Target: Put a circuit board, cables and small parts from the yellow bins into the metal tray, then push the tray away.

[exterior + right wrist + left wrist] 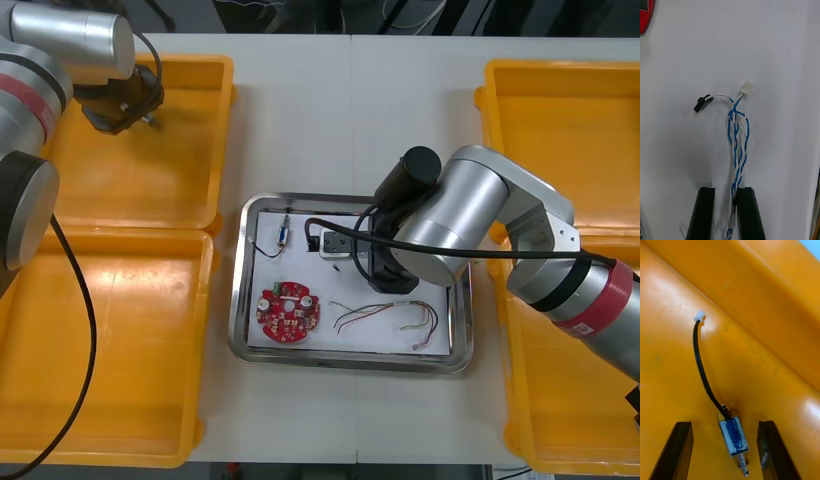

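Bright, even light pours from overhead onto the pale bench point(400, 110). The left arm point(75, 45)'s silver casing gleams at 11 o'clock. The metal tray point(238, 300)'s rim glints, and the right arm point(450, 215) leaves only a soft shadow there. Glare blooms on the yellow bin point(677, 371) beside the black cable point(704, 375)'s plug.

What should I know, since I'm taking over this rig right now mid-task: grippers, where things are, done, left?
Left gripper: open, low in the far left yellow bin, straddling a small metal part with a black cable, not yet gripped.
Right gripper: opening around the blue and white cable, low over the metal tray, above its white inside.
Done: red circuit board, red and yellow cable and a second small metal part lie in the tray.
Left: release that cable, bring the left part over, push the tray away.
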`<state>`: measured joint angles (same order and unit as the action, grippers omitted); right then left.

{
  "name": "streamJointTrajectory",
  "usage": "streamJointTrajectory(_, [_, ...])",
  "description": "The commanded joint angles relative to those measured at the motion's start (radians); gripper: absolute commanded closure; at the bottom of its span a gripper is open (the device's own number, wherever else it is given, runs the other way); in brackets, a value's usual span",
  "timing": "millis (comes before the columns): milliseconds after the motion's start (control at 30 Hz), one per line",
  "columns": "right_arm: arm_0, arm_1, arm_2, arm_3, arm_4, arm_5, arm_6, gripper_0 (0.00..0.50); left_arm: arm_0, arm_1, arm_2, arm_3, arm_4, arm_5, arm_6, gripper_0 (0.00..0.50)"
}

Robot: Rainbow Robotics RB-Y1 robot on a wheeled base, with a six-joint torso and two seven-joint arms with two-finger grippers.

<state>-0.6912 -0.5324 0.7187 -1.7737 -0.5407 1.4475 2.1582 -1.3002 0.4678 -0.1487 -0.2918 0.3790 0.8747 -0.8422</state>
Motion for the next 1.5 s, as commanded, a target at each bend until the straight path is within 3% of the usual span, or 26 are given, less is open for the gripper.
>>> streamJointTrajectory(33, [0.007,0.02,0.01,-0.018,0.016,-0.032,0.017,0.04,-0.044,-0.017,0.021,-0.006,0.009,-0.019,-0.12,0.0])
streamJointTrajectory(67, [0.009,0.02,0.005,-0.024,0.018,-0.032,0.017,0.0,-0.044,-0.017,0.02,-0.006,0.009,-0.019,-0.123,0.0])
streamJointTrajectory(467, [0.009,0.019,-0.031,-0.112,0.007,0.079,0.006,0.0,0.004,-0.023,-0.015,-0.006,0.009,-0.043,-0.141,0.0])
streamJointTrajectory(700, [0.009,-0.014,-0.059,-0.207,-0.015,0.152,-0.003,0.0,0.032,-0.023,-0.042,-0.006,0.009,-0.059,-0.15,0.0])
streamJointTrajectory(1167, [0.007,-0.04,-0.286,-0.406,-0.084,0.453,-0.041,0.0,0.055,-0.023,-0.057,-0.009,0.015,-0.068,-0.158,0.0])
streamJointTrajectory(1200, [0.007,-0.041,-0.311,-0.414,-0.094,0.472,-0.046,0.0,0.055,-0.023,-0.057,-0.009,0.017,-0.068,-0.16,0.085])
streamJointTrajectory(1233, [0.007,-0.044,-0.341,-0.42,-0.111,0.472,-0.054,0.0,0.055,-0.023,-0.057,-0.01,0.018,-0.068,-0.16,0.355])
streamJointTrajectory(1267, [0.007,-0.047,-0.355,-0.421,-0.116,0.472,-0.057,0.0,0.055,-0.023,-0.057,-0.01,0.02,-0.068,-0.16,0.49])
streamJointTrajectory(1500, [0.018,-0.072,-0.567,-0.423,-0.177,0.472,-0.083,0.0,0.055,-0.023,-0.057,-0.015,0.032,-0.068,-0.161,0.5])
